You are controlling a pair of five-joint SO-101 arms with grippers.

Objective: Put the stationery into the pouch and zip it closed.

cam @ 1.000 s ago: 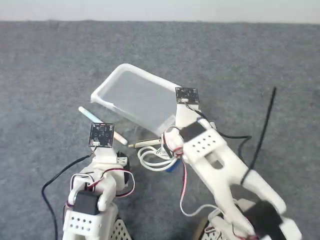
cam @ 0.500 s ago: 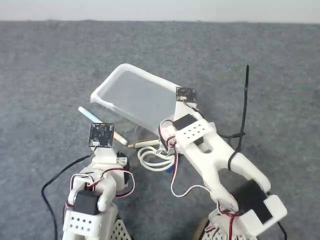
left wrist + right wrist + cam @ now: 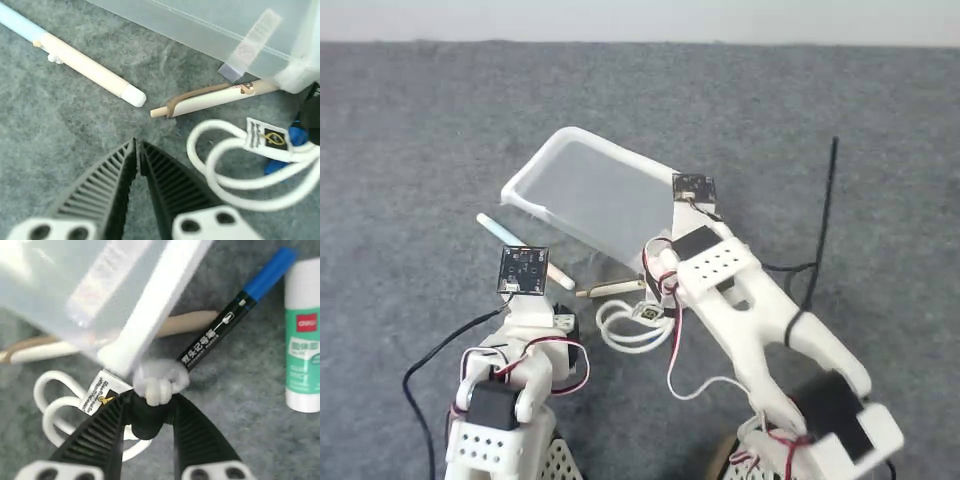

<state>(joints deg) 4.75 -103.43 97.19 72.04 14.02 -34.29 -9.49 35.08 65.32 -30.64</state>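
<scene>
- The clear pouch [image 3: 590, 195] lies slanted across the middle of the high view on the grey carpet [image 3: 420, 120], running from upper left down to lower right.
- The right gripper [image 3: 152, 396] is at the pouch's lower right corner. Its fingers are pinched on the white zip end there (a small white lump sits between the black jaws).
- The left gripper [image 3: 136, 146] hangs over bare carpet, lower left of centre in the high view. Its fingers are pressed together with nothing between them.
- A blue and cream pen [image 3: 520, 243] lies on the carpet just left of the pouch, apart from it, with its middle under the left arm's camera board [image 3: 523, 270].
- A beige pen [image 3: 615, 288] with a brown clip lies just below the pouch, its middle tucked under the pouch's corner.
- A white cable [image 3: 625, 330], coiled and carrying a small tag, sits just below the beige pen, beside the right arm.
- Close by the right gripper lies a black marker [image 3: 235, 315] with a blue cap, its black end near the pouch's corner.
- A glue stick [image 3: 302, 340], white and green, lies just beside the marker, not touching it.
</scene>
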